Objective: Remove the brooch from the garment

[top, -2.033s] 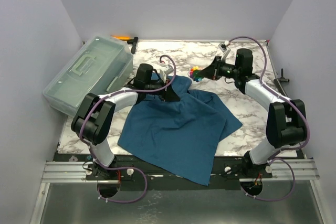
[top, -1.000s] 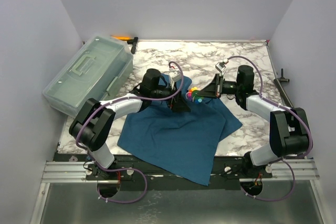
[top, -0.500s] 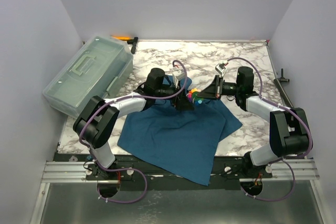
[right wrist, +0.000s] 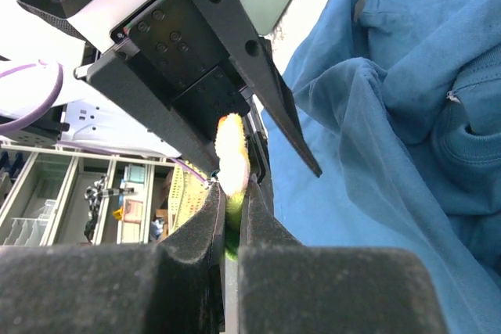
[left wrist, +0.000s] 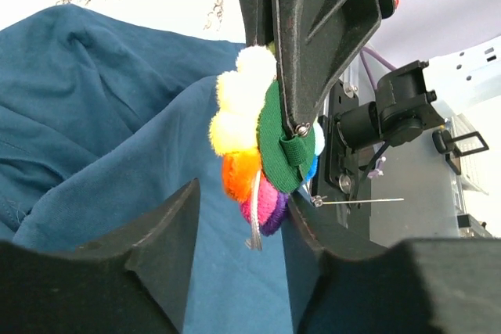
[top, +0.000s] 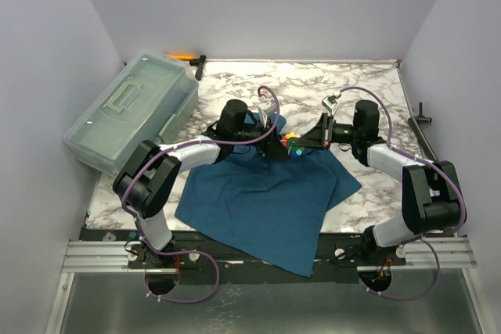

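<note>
**Grippers meet over the shirt's far edge, brooch between them**

Moments ago the right gripper [top: 301, 145] held the brooch [top: 291, 143] out past the far edge of the shirt [top: 258, 193], over bare desk [top: 313, 87]. It has since carried it back, so the brooch now hangs just above the shirt's far folds. The left gripper [top: 278, 146] has swung in from the shirt's far left corner to meet it nose to nose.

The right gripper is clenched on the brooch's green backing, petals poking out beside its tips in the right wrist view. The left gripper's jaws have been narrowing but stand apart on either side of the brooch, not yet pressing it. A thin metal pin dangles below the petals, with the blue cloth behind it. Whether that pin catches any thread cannot be told.

This looks like a handover or a two-handed pull. The brooch seems largely free, so the task is probably near its end.

Room is tight where the two grippers meet, and a cable loops just over them. Bare desk lies beyond the shirt's far edge and off its right side. A clear plastic box [top: 133, 107] stands off its left side, close to the left arm's elbow. The shirt's near corner droops over the desk's front edge.
</note>
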